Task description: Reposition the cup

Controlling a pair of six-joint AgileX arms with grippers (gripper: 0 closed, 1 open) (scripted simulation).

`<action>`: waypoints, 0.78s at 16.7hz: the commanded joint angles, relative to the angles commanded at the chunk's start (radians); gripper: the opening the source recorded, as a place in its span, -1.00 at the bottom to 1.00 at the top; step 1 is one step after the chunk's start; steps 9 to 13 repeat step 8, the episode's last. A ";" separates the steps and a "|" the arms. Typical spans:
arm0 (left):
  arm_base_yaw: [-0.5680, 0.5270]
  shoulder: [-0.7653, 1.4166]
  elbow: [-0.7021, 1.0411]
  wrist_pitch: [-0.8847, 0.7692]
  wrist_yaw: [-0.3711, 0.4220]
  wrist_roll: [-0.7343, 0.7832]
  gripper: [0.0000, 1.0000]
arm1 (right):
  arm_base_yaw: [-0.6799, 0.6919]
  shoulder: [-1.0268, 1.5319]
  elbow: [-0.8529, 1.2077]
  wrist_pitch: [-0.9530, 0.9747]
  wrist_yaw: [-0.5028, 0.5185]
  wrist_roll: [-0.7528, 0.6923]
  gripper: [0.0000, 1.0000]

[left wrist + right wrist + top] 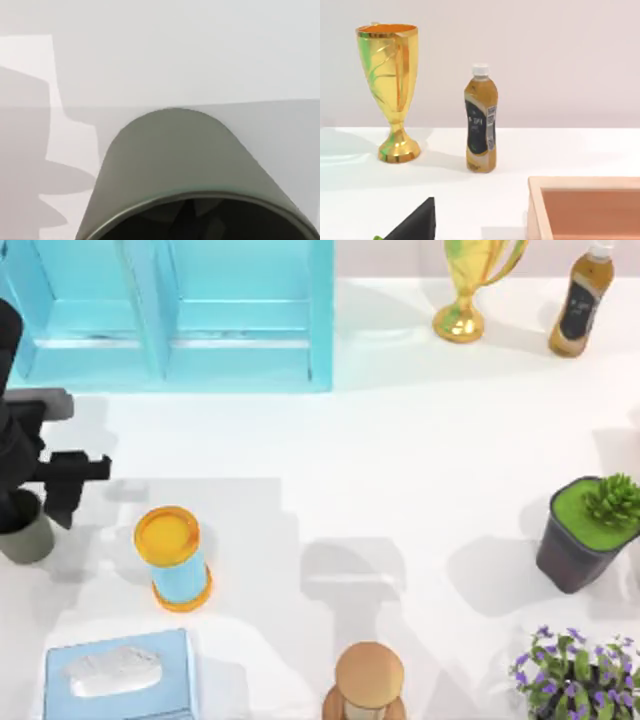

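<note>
The cup, small, matte and dark grey-olive, stands at the table's far left edge. My left gripper hangs directly over it, and its black body covers the cup's top in the top view. In the left wrist view the cup is very close, with its rim and dark inside at the frame's lower edge. My right arm is parked off to the right.
A light-blue cylinder with a yellow lid stands just right of the cup, with a tissue box in front of it. A blue cabinet is at the back left; a gold trophy and bottle back right. A potted plant and purple flowers are on the right.
</note>
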 joint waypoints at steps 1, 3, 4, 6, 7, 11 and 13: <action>0.000 0.000 0.000 0.000 0.000 0.000 0.81 | 0.000 0.000 0.000 0.000 0.000 0.000 1.00; 0.000 0.000 0.000 0.000 0.000 0.000 1.00 | 0.000 0.000 0.000 0.000 0.000 0.000 1.00; 0.000 0.000 0.000 0.000 0.000 0.000 1.00 | 0.000 0.000 0.000 0.000 0.000 0.000 1.00; 0.000 0.000 0.000 0.000 0.000 0.000 1.00 | 0.000 0.000 0.000 0.000 0.000 0.000 1.00; 0.000 0.000 0.000 0.000 0.000 0.000 1.00 | 0.000 0.000 0.000 0.000 0.000 0.000 1.00; 0.000 0.000 0.000 0.000 0.000 0.000 1.00 | 0.000 0.000 0.000 0.000 0.000 0.000 1.00; 0.000 0.000 0.000 0.000 0.000 0.000 1.00 | 0.000 0.000 0.000 0.000 0.000 0.000 1.00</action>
